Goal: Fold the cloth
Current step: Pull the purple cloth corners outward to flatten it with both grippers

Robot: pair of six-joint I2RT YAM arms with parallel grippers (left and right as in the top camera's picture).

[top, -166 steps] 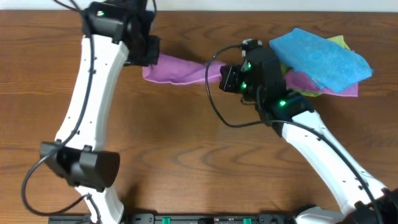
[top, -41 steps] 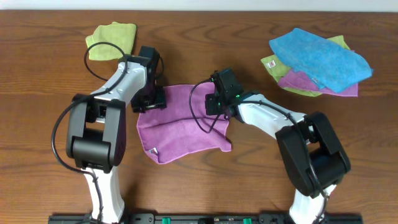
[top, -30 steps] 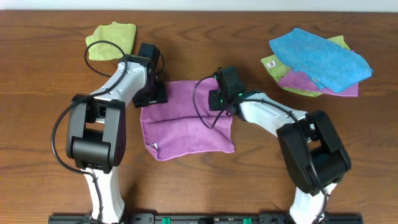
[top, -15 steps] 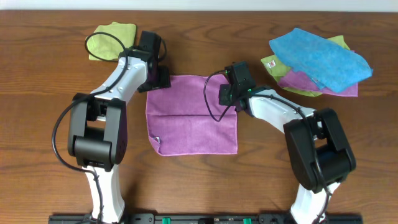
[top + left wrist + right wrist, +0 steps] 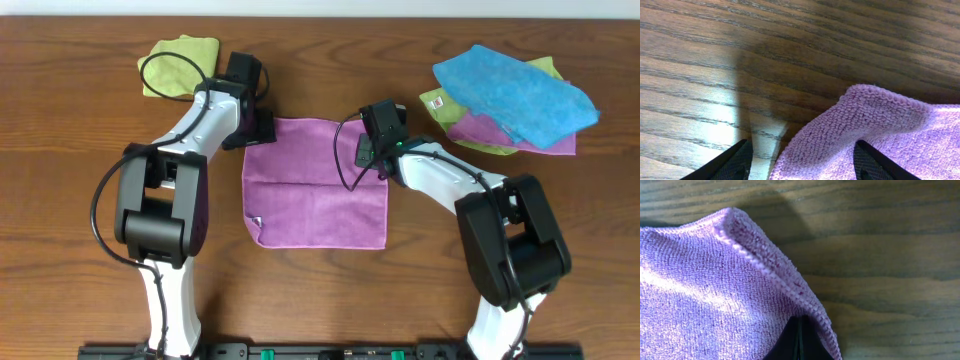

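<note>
The magenta cloth (image 5: 315, 185) lies spread flat as a square on the wooden table, its white tag (image 5: 255, 223) at the near left corner. My left gripper (image 5: 262, 128) is at the cloth's far left corner. In the left wrist view its jaws (image 5: 800, 167) stand apart, with the raised corner of the cloth (image 5: 880, 125) lying loose between them. At the far right corner is my right gripper (image 5: 368, 155). In the right wrist view its fingers (image 5: 800, 340) are pressed together on the cloth's hem (image 5: 765, 255), which is lifted into a small ridge.
A light green cloth (image 5: 180, 55) lies folded flat at the far left, just behind the left arm. At the far right is a pile with a bright blue cloth (image 5: 515, 90) on top of a green one (image 5: 435, 100) and a purple one (image 5: 545, 143).
Both grippers drew the cloth away from the near edge and a little rightward, and it went from crumpled to flat. The left jaws have loosened off their corner.
</note>
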